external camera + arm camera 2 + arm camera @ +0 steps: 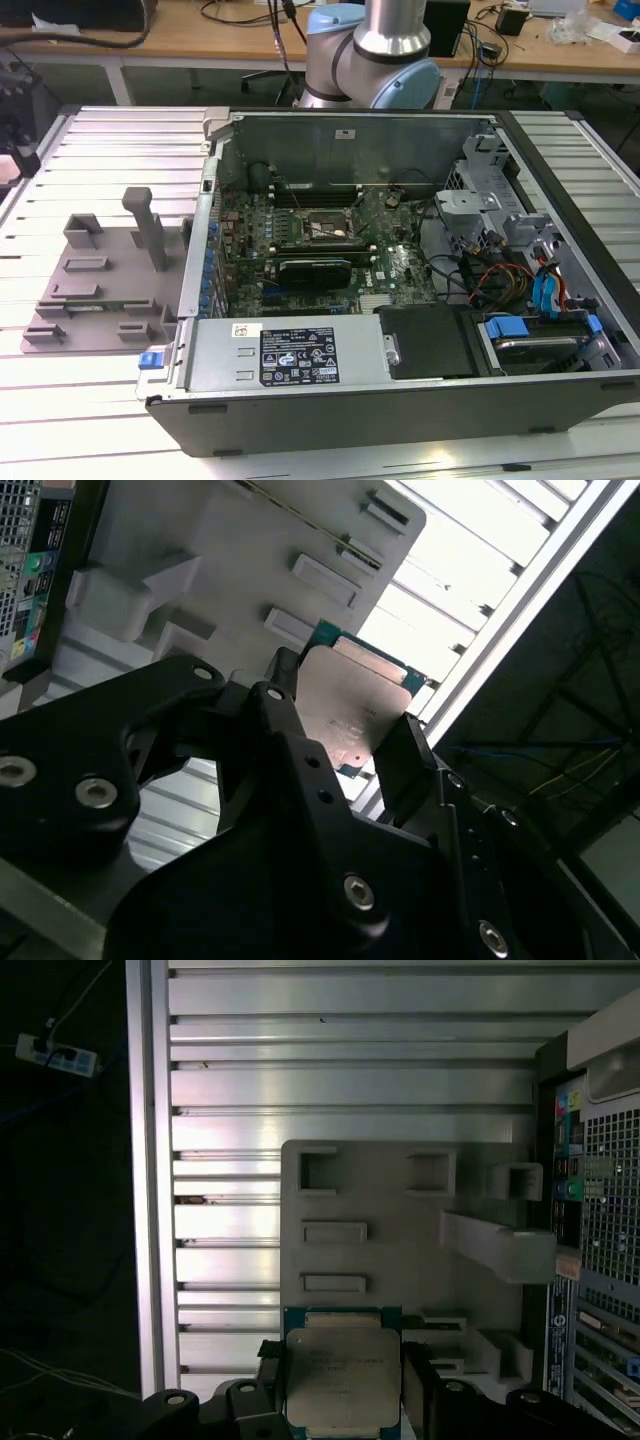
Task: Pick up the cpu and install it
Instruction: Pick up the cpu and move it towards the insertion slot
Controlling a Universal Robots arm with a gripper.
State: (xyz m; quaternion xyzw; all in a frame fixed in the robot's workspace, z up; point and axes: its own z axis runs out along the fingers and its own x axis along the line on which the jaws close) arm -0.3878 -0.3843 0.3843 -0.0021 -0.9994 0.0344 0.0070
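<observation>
The tool (pixel 342 1368) is clamped on the cpu (pixel 343 1390), with one finger at each side, and holds it in the air above the grey fixture (pixel 400 1230) on the table (pixel 350 1080). The picking seems done; the installing into the socket (pixel 325 230) inside the computer case (pixel 400 410) is not yet done

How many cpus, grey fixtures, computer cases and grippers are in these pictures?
cpu: 1
fixture: 1
case: 1
gripper: 1
Total: 4
</observation>
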